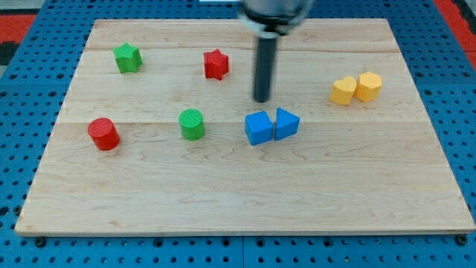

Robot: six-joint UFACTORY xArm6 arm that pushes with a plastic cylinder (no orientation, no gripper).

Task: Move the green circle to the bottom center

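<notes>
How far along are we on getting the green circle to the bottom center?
Nothing looks done: the green circle sits left of center, mid-board. My tip is off to its right, above the blue blocks, touching nothing. Left: reach the circle and push it toward the view's bottom center.

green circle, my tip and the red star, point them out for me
green circle (192, 123): camera view, on its ribbed top face
my tip (262, 99): camera view, at the rod's very end, just above the blue blocks
red star (216, 63): camera view, on its top face
</notes>
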